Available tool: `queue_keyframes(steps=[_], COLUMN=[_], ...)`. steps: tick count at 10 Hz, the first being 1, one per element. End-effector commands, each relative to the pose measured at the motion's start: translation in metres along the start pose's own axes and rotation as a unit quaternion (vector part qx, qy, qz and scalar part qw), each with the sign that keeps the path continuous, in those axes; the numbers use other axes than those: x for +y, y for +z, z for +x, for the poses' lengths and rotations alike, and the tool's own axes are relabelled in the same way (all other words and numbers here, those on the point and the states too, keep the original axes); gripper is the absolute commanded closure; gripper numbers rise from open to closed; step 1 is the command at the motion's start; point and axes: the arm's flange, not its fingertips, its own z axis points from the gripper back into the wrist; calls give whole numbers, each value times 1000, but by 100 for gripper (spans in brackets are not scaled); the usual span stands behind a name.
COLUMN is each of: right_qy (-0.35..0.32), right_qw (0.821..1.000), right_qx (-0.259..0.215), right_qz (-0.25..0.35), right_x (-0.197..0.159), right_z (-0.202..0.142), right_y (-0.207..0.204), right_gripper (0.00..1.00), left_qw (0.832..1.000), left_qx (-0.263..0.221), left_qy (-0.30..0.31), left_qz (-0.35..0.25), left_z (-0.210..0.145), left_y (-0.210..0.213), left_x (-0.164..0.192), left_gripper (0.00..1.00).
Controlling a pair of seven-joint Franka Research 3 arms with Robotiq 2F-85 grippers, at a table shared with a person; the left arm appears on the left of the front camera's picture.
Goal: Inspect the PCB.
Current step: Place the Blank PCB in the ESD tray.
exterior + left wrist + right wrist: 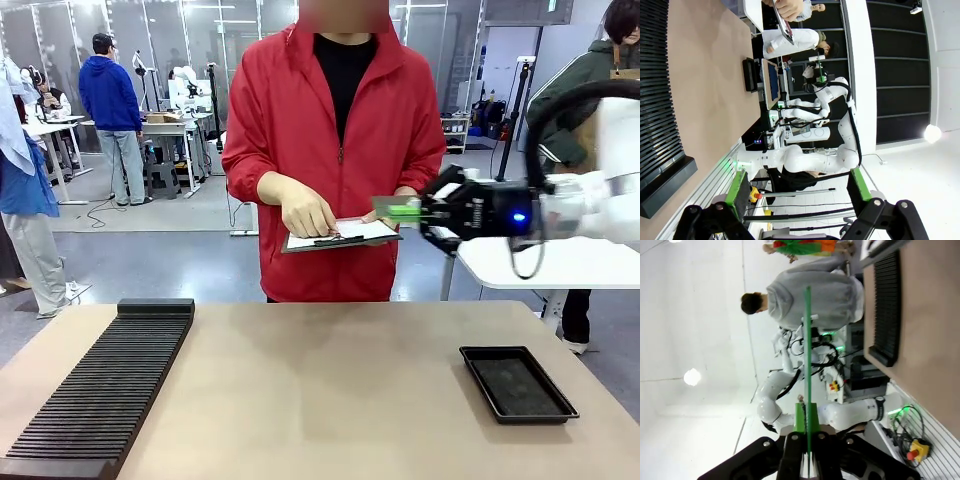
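- No brand name, label or print was legible to me anywhere; the sheet on the person's clipboard [340, 236] was too small to read.
- My right gripper [408, 211], at the middle right of the front frame, was clenched on the thin flat green circuit board, the PCB [392, 207].
- In that frame the PCB stuck out leftward from between my green pads, held well above the table and reaching toward the person in the red jacket [335, 150].
- Its free end lay just beside the clipboard's right edge and the person's hand [404, 193] there; whether they touched I could not tell.
- In my right wrist frame the PCB [807, 370] showed edge-on, a narrow green line rising from between my fingertips at bottom centre toward the top.
- My left gripper [797, 187], at the bottom of its wrist frame, stood released, green pads wide apart, nothing between them.
- A shallow black rectangular tray [517, 382] lay at lower right on the tan table [330, 390].
- A long black ribbed rack [105, 385] lay at lower left.
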Motion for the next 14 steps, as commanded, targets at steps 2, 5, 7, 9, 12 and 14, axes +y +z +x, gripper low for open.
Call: queue_keyframes(steps=[2, 5, 7, 9, 12, 14], right_qy=[35, 23, 19, 22, 1, 10], right_qw=[994, 977, 962, 952, 948, 949], right_qx=[-6, -38, -30, -18, -4, -12], right_qz=[-100, -206, -269, -305, -317, -314], right_x=[-25, -85, -124, -156, -169, -168], right_z=[-37, -18, -14, -11, -12, -9], right_y=[72, 128, 144, 137, 127, 134], right_gripper=[97, 97, 97, 97, 97, 97], left_qw=[1000, 1000, 1000, 1000, 1000, 1000], left_qx=[3, 3, 3, 3, 3, 3], left_qy=[1, 1, 1, 1, 1, 1], left_qz=[-6, -6, -6, -6, -6, -6], left_z=[-2, -2, -2, -2, -2, -2], left_y=[1, 1, 1, 1, 1, 1], left_x=[-1, -1, -1, -1, -1, -1], left_gripper=[0, 0, 0, 0, 0, 0])
